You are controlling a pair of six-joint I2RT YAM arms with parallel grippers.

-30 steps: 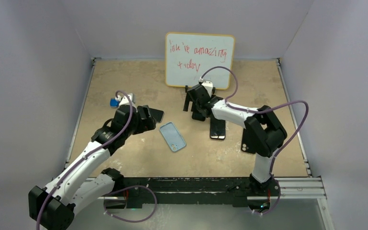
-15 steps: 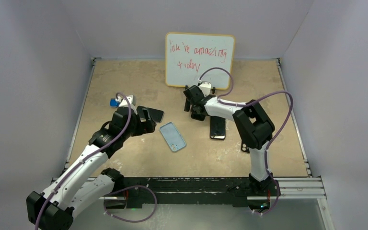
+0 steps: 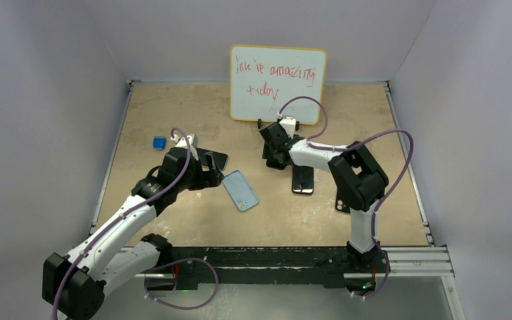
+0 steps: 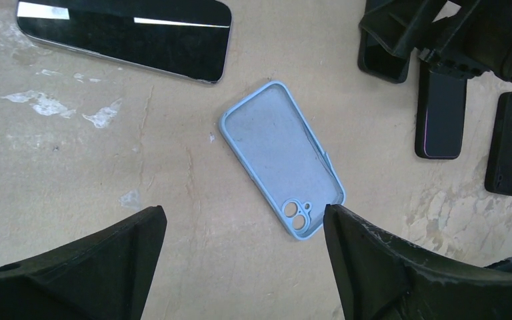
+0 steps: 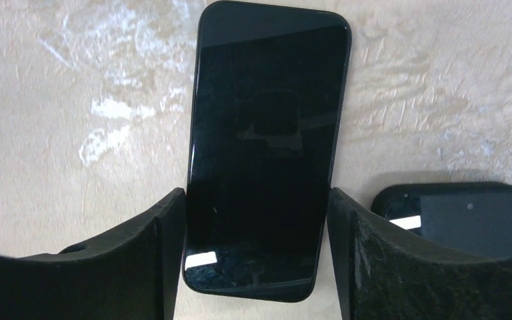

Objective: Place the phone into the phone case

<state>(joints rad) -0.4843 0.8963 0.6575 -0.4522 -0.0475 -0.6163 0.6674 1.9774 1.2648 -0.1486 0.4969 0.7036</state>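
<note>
Light-blue rounded phone-case shell lies flat on the tan table, the left gripper poised just left of it with jaws spread wide, while right of the case the slim black-glass, reddish-rimmed phone lies straddled by the right gripper, jaws at its long edges, grip unclear.

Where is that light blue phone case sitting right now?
From above, the phone case lies flat near the middle of the table, just right of the left tool, with the phone further right.

Both arms reach forward, wrists pitched down; left gripper jaws wide apart, right gripper jaws parted too.
</note>
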